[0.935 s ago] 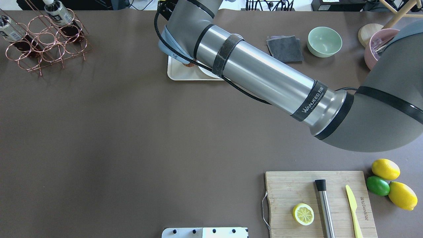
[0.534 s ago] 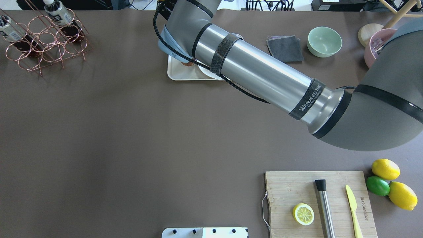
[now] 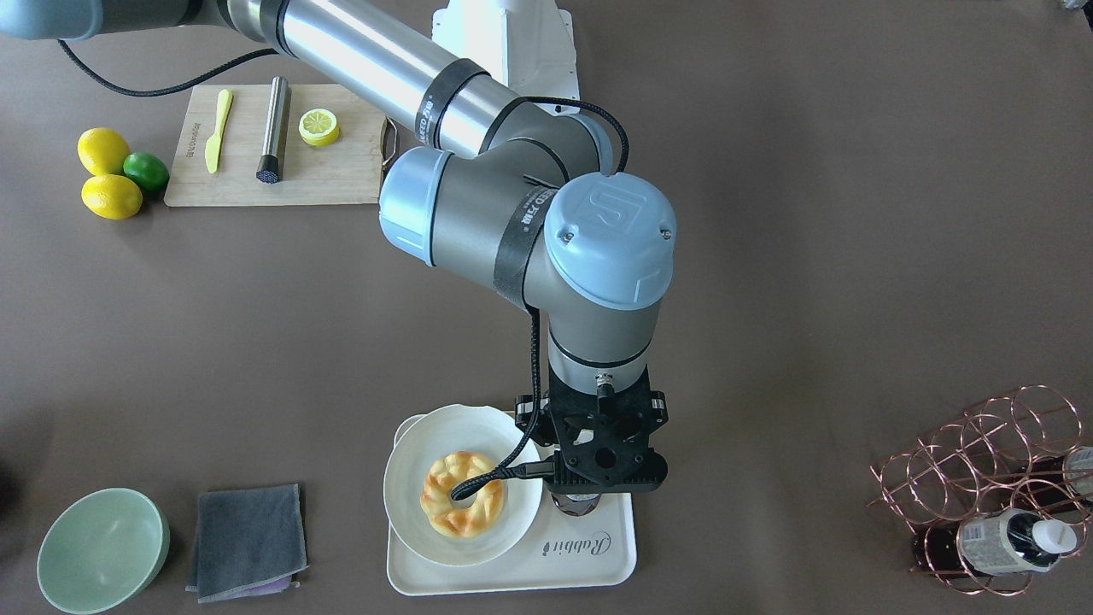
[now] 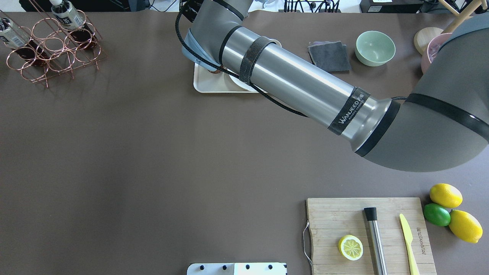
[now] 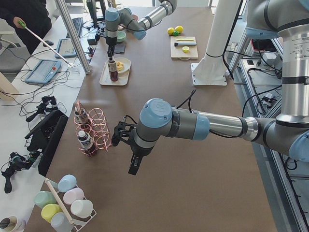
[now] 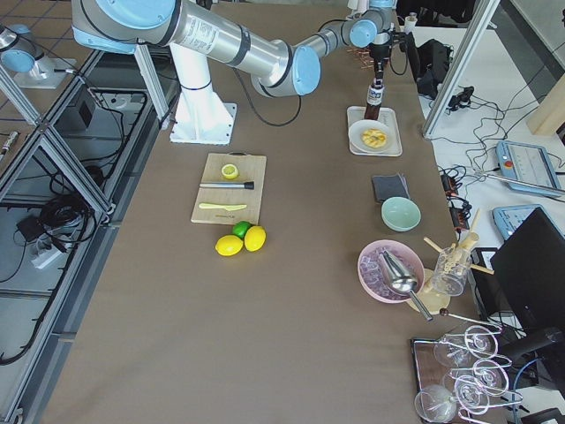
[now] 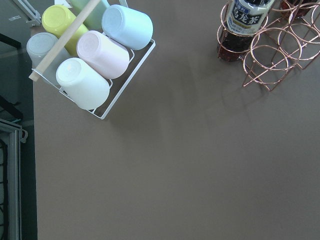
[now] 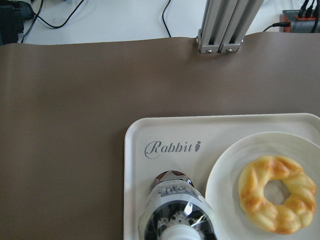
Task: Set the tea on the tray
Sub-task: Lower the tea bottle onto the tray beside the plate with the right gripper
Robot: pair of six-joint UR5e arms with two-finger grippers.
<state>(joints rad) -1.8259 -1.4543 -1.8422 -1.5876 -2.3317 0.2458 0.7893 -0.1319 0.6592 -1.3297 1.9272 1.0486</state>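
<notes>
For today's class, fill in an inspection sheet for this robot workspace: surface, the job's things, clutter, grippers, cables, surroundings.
Surface: plain brown table.
Job's things: tea stands upright on the tray, beside the plate with a doughnut.
Clutter: rack of bottles, cutting board, bowl, cloth, cups.
Grippers: right gripper directly above the tea, jaws hidden; left gripper over bare table, state unclear.
Cables: black cable runs down the right wrist.
Surroundings: person and devices at the side bench.

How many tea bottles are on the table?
3: one tea bottle stands on the tray; two more bottles sit in the copper wire rack. The arm could hide more.
</notes>
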